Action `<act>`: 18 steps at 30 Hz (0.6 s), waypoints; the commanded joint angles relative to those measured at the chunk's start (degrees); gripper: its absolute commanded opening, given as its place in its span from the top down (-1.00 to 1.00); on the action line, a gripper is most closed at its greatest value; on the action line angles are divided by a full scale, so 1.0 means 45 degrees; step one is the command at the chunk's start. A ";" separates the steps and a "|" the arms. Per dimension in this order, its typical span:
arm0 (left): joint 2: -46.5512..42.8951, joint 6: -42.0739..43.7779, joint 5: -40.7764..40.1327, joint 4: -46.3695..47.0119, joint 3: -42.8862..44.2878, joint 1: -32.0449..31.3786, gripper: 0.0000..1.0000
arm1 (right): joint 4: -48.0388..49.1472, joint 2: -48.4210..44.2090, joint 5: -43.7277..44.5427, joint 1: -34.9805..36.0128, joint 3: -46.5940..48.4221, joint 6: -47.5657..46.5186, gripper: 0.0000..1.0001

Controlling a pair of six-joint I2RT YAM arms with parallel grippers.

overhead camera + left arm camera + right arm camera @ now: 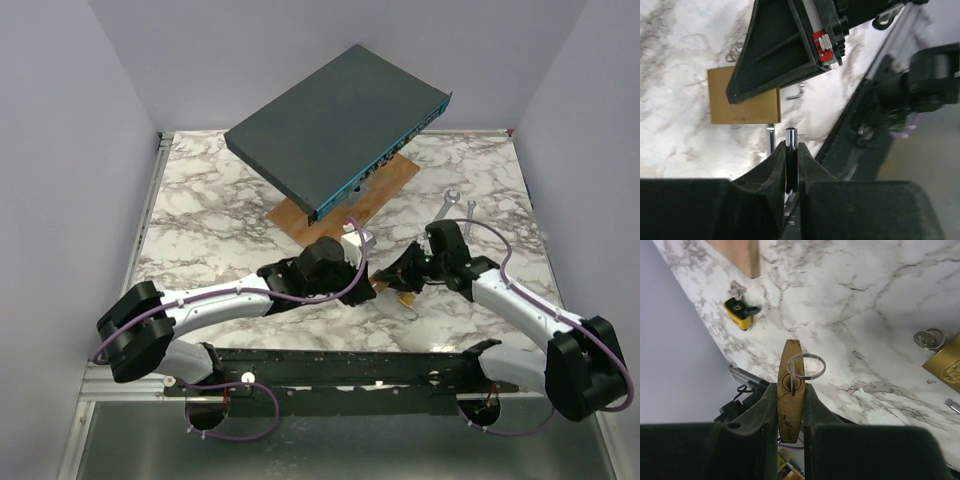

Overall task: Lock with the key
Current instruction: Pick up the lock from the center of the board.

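My right gripper (790, 387) is shut on the flat sides of a brass padlock (790, 357), its keyhole end facing the camera. A key (792, 382) sits in the keyhole with a steel ring (822, 368) hanging from it. My left gripper (791, 150) is shut on a chrome bar (791, 136) that turns dark lower down. A second chrome bar (770, 137) stands just left of it. I cannot tell whether these bars are the padlock's shackle. In the top view both grippers (368, 280) (402, 272) meet tip to tip above the table's front middle.
A second brass padlock (945, 365) (745, 95) lies flat on the marble, with a loose key ring (927, 339) beside it. A small yellow padlock (740, 310) lies further off. A dark flat box (335, 130) rests tilted on a wooden board (385, 190). A wrench (450, 205) lies to the right.
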 commanded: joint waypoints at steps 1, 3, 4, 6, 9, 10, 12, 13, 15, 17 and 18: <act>-0.1378 -0.1226 0.1551 0.1066 0.0352 0.0257 0.64 | 0.0467 -0.1770 0.0521 0.0047 0.0657 -0.0807 0.99; -0.1890 -0.1504 0.1797 0.0911 0.0135 0.0355 0.38 | 0.0465 -0.2641 0.0835 0.0050 0.0844 -0.1031 0.99; -0.2146 -0.1597 0.1893 0.0762 0.0052 0.0412 0.32 | 0.0448 -0.2959 0.0900 0.0048 0.0936 -0.1100 0.99; -0.2596 -0.1613 0.1958 0.0361 0.0035 0.0507 0.22 | 0.0461 -0.3547 0.0923 0.0049 0.1136 -0.1245 0.99; -0.3238 -0.1416 0.2034 -0.0365 0.0253 0.0639 0.17 | 0.0314 -0.4225 0.0985 0.0044 0.1525 -0.1318 0.99; -0.3453 -0.1286 0.2045 -0.0604 0.0365 0.0658 0.16 | 0.0207 -0.4415 0.1013 0.0050 0.1682 -0.1341 0.99; -0.3861 -0.0824 0.2172 -0.1002 0.0619 0.0659 0.13 | -0.0111 -0.4610 0.1168 0.0060 0.2210 -0.1418 0.99; -0.4057 -0.0530 0.2146 -0.1354 0.0695 0.0664 0.08 | -0.0283 -0.4601 0.1222 0.0050 0.2491 -0.1475 0.99; -0.4569 0.0171 0.1737 -0.1809 0.0759 0.0615 0.02 | -0.0805 -0.4440 0.1257 0.0048 0.3166 -0.1499 0.99; -0.5017 0.0913 0.1100 -0.2140 0.0808 0.0547 -0.06 | -0.1158 -0.4170 0.1118 0.0050 0.3726 -0.1424 0.99; -0.5155 0.1265 0.0957 -0.2179 0.0845 0.0482 -0.10 | -0.1248 -0.4078 0.1078 0.0050 0.3875 -0.1330 0.99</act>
